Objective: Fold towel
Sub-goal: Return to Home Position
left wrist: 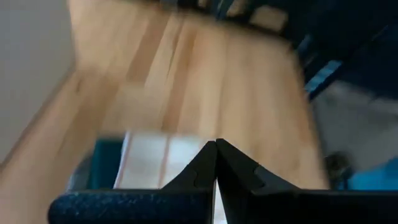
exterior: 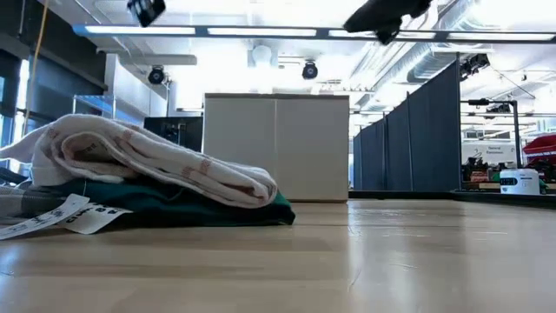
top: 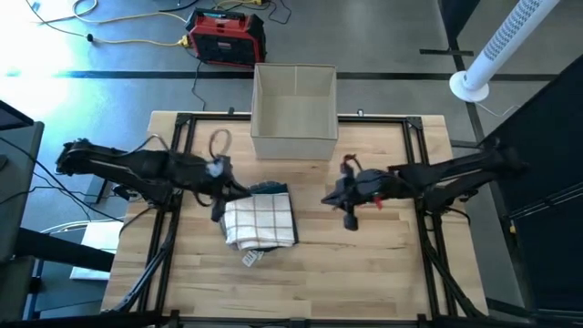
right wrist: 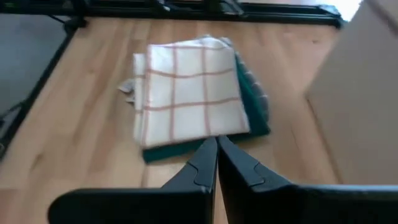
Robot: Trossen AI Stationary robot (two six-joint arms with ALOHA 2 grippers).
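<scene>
Two towels lie stacked just left of centre on the table (top: 383, 273). The white checked towel (top: 260, 221) is on top and the green towel (top: 271, 189) is under it, with green showing along the stack's upper edge in the high view. The low view puts the stack at the left of the frame, flat on the wood, with care labels (exterior: 61, 217) trailing toward the camera.

Folding and stacking look done. By my reading, the step in hand is the retreat to rest pose.

Left hand (left wrist: 216, 144): fingers closed tip to tip, gripping nothing. It sits over the stack's upper left corner, with the arm reaching in from the left edge of the high view.

Right hand (right wrist: 216, 140): also closed and empty, right of centre. It is apart from the stack and pointed at it, with the arm stretched in from the right.

An open-topped box (top: 293, 109) stands at upper centre, above the stack in the frame.

The next move likely calls for both arms to lift and draw back outward. The left should rise clear first so it doesn't snag the top towel.
</scene>
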